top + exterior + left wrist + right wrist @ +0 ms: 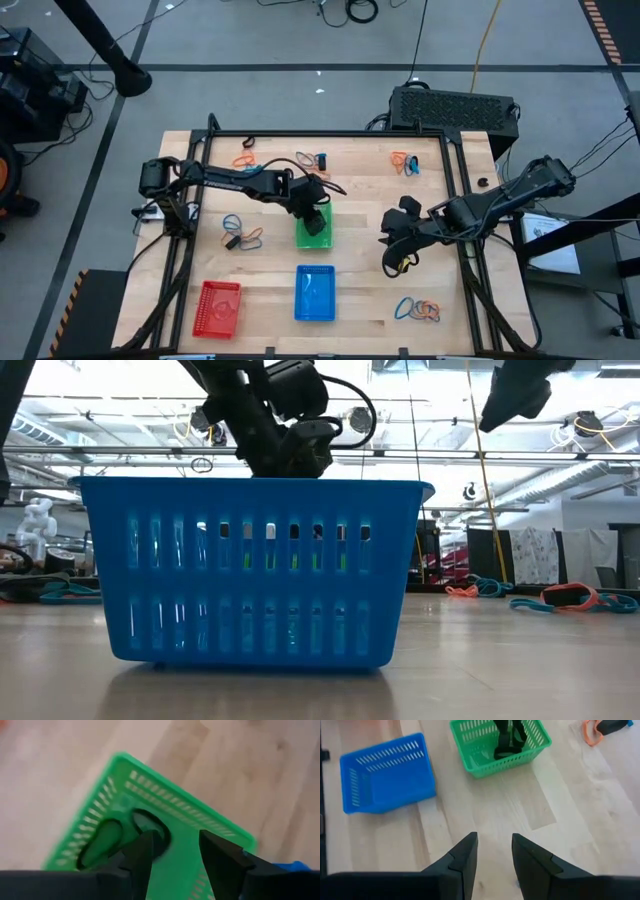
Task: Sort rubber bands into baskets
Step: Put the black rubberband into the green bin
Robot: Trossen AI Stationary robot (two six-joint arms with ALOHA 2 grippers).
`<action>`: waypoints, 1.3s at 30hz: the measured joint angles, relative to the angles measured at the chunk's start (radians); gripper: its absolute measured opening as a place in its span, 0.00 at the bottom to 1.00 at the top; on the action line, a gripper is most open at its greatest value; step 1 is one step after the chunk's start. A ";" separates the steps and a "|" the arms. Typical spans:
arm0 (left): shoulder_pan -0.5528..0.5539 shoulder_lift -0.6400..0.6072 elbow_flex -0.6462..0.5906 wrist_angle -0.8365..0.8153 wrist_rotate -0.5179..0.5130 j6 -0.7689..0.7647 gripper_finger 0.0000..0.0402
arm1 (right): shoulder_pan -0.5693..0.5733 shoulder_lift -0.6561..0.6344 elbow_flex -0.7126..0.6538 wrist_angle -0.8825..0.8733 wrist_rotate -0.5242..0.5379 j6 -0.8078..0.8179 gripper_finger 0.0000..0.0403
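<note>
The green basket (313, 230) stands mid-table with black rubber bands (102, 842) lying on its floor. My left gripper (176, 851) hangs open just over this basket, fingers slanting down, with nothing between them. The right wrist view shows the basket from afar with the black bands inside its walls. My right gripper (495, 851) is open above bare wood to the right of the green basket, also seen as my right gripper (392, 245) from above. The blue basket (315, 293) and red basket (217, 308) stand near the front edge.
Loose rubber bands lie in clusters at the far left (243, 160), far middle (312, 160), far right (405, 162), left of the green basket (240, 235) and near right (420, 310). A small yellow-orange piece (404, 264) shows beside my right gripper. Black frame rails border the table.
</note>
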 joint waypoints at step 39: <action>0.948 0.022 0.000 -0.307 -0.102 0.488 0.42 | -0.437 0.000 0.000 0.017 -0.124 0.110 0.28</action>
